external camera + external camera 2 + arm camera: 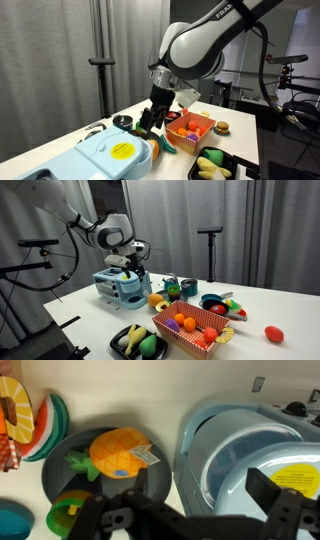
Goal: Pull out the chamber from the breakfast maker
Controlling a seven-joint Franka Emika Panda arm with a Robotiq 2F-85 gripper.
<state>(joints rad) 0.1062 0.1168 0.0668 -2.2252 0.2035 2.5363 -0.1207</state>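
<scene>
The breakfast maker [100, 158] is a light-blue appliance with a round yellow sticker on its lid; it also shows in the other exterior view [115, 290] and in the wrist view [250, 430]. A round pale blue-white ring section, seemingly the chamber [197, 460], shows at the appliance's near end in the wrist view; no orange trim is visible there. My gripper [150, 120] [131, 275] [180, 500] hovers just above that end, open and empty. One finger is over the lid and the other is beside the appliance.
A dark plate [150, 485] with a toy pineapple [118, 455] lies right beside the appliance. An orange basket of toy food [190, 128] [190, 330], a black tray of yellow food [215, 165] [138, 342] and small bowls [180, 287] stand nearby.
</scene>
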